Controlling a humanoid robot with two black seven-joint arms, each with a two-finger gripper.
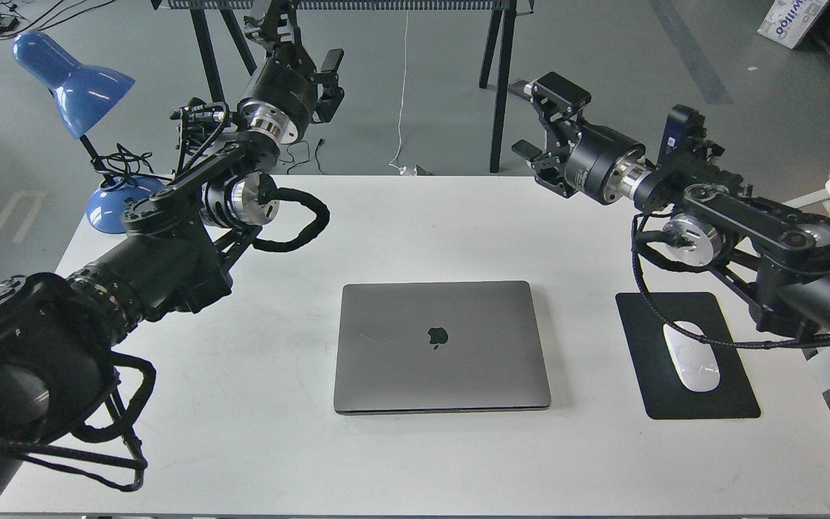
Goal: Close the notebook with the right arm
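Note:
The notebook (pixel 444 347) lies shut and flat on the middle of the white table (pixel 458 231), its grey lid with the dark apple logo facing up. My right arm (pixel 732 216), with the small blue module near its wrist, is raised above the table's far right. Its gripper (pixel 524 119) hangs open and empty, well above and behind the notebook, touching nothing. My left gripper (pixel 303 47) is held high beyond the table's far left edge, open and empty.
A black mouse pad (pixel 725 400) with a white mouse (pixel 690 357) lies to the right of the notebook, under my right arm. A blue desk lamp (pixel 69 83) stands at the far left corner. Black trestle legs (pixel 498 86) stand behind the table.

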